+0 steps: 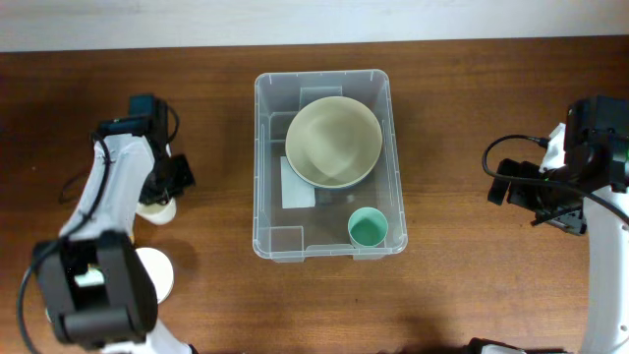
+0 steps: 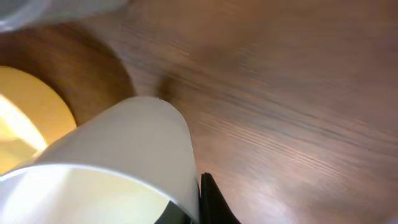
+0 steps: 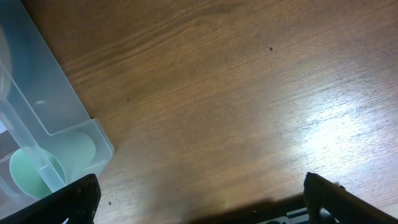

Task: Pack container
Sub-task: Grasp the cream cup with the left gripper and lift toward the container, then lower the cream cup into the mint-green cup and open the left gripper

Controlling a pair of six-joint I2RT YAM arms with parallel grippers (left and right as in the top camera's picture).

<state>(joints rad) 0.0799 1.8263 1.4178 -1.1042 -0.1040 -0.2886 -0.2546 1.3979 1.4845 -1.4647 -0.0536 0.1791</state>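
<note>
Ahead of my right claw point(image 3: 199, 186), between its spread fingers, the table point(image 3: 249, 93) is bare and free to pass. Only the container point(image 3: 56, 118) stands in the way, its corner forward-left. My left claw point(image 1: 162, 197) is clamped on a cream cup point(image 2: 124, 155) that blocks its left side. A white cup point(image 1: 157, 270) stands near, with bare wood ahead.

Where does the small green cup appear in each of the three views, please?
Overhead: the green cup stands inside the clear container, in its lower-right corner.
Left wrist: not in it; a white cup fills the foreground.
Right wrist: at bottom-left, seen through the container's wall.
Shared landmark: the container's rounded corner next to the cup, visible in the overhead and right wrist views.
</note>
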